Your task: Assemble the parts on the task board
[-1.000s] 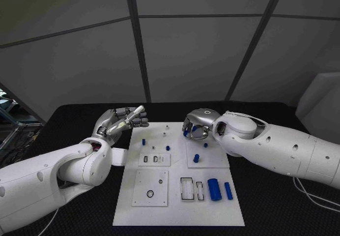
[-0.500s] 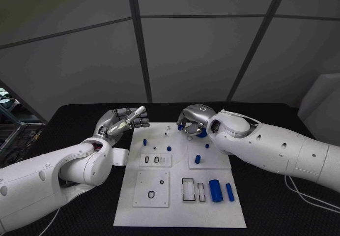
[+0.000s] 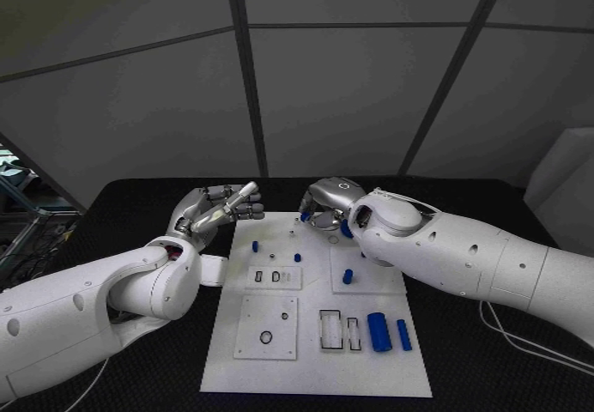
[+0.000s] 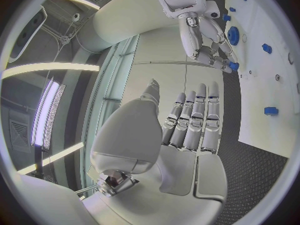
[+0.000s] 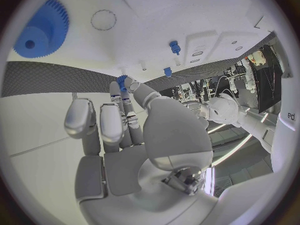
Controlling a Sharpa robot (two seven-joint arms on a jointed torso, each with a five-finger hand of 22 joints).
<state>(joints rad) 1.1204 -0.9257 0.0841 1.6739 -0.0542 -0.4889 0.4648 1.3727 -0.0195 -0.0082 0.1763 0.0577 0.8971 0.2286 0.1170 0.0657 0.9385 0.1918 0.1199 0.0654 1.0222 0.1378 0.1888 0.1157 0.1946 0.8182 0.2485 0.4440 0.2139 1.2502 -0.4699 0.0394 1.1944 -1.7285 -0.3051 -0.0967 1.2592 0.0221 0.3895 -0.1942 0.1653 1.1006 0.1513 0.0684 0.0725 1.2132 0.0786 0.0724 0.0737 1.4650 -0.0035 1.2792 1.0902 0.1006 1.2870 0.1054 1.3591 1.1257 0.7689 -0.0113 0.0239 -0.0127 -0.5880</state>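
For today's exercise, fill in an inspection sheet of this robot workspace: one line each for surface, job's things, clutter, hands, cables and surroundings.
Surface: black table, with the white task board in its middle.
Job's things: blue parts on the board, among them two cylinders lying side by side near the front and a blue gear near the right hand.
Clutter: nothing seen.
Hands: left hand raised beside the board's far left corner, fingers straight, holding nothing; right hand over the board's far edge, pinching a small blue part.
Cables: a thin white cable on the table under the right arm.
Surroundings: grey panelled walls.
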